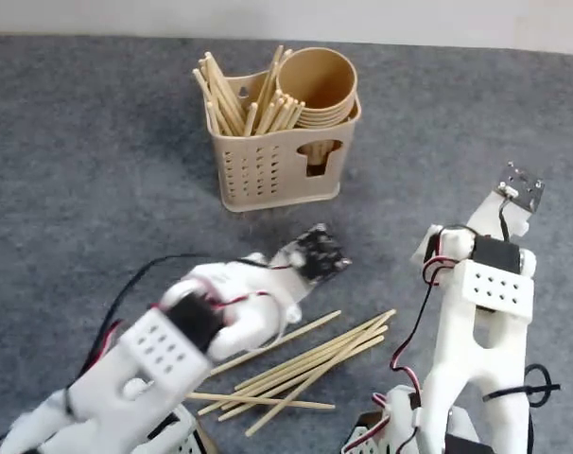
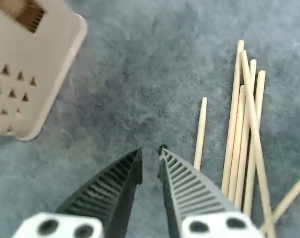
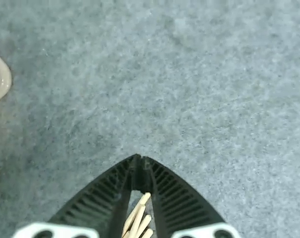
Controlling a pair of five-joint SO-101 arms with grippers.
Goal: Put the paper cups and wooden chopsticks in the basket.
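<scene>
Above carpet (image 2: 140, 74), left tool (image 2: 150, 151) slightly parted, empty.

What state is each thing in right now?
basket, upright, part filled.
paper cups, stacked in the basket.
basket chopsticks, standing on end.
loose chopsticks, flat on the mat.
left gripper, slightly open, empty.
right gripper, shut.

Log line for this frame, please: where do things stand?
basket: paper cups and some chopsticks inside | loose chopsticks: on mat | left gripper: slightly open, empty, beside them | right gripper: shut
</scene>
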